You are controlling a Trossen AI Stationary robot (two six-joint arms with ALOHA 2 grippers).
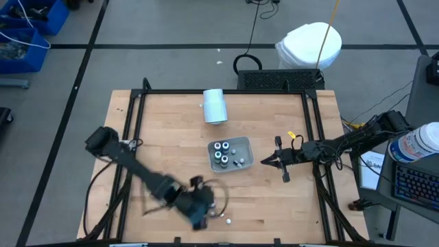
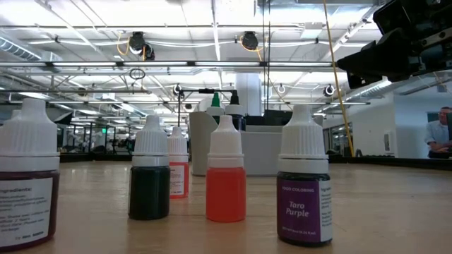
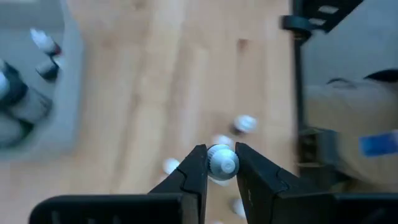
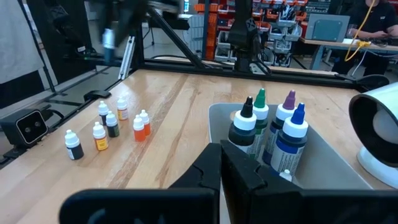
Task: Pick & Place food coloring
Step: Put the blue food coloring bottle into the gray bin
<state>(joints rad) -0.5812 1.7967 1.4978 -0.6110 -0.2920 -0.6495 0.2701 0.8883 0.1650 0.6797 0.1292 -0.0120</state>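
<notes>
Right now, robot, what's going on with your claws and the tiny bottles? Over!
Left gripper closed around a small bottle's white cap. Right gripper shut, empty, waiting beside the grey tray. Nothing in the way.

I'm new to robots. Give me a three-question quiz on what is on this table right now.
1. True or false: the left gripper has a white bottle cap between its fingers.
2. Where do the four tall bottles stand? A) in the grey tray B) on the bare wood C) inside the white cylinder
3. Fill in: the purple-labelled bottle reads "Taro ____".

Key: 1 true; 2 A; 3 Purple.
</notes>
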